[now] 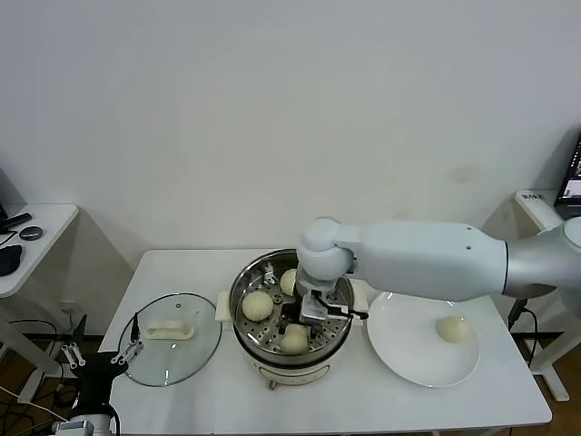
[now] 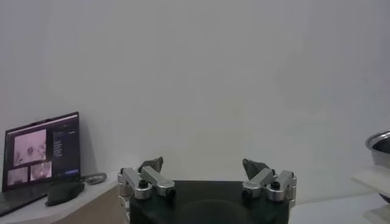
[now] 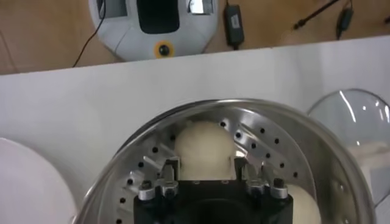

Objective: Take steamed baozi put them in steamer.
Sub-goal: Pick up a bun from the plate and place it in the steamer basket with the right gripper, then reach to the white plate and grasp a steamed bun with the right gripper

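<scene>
The steamer (image 1: 238, 295) stands mid-table with three steamed baozi on its perforated tray: one at the left (image 1: 258, 305), one at the back (image 1: 289, 282), one at the front (image 1: 295, 339). My right gripper (image 1: 300, 327) reaches down inside the pot over the front bun. In the right wrist view that bun (image 3: 204, 146) rests on the tray floor, between the fingers of the right gripper (image 3: 205, 163), which stand open at its sides. Part of another bun (image 3: 304, 210) shows beside it within the steamer rim (image 3: 317, 128). A fourth baozi (image 1: 453, 329) lies on the white plate (image 1: 408, 350).
A glass lid (image 1: 172, 338) with a cream handle lies flat left of the steamer. My left gripper (image 1: 100, 356) hangs open and idle off the table's front left corner; its wrist view shows the open left gripper (image 2: 204, 165), a wall and a laptop (image 2: 41, 155).
</scene>
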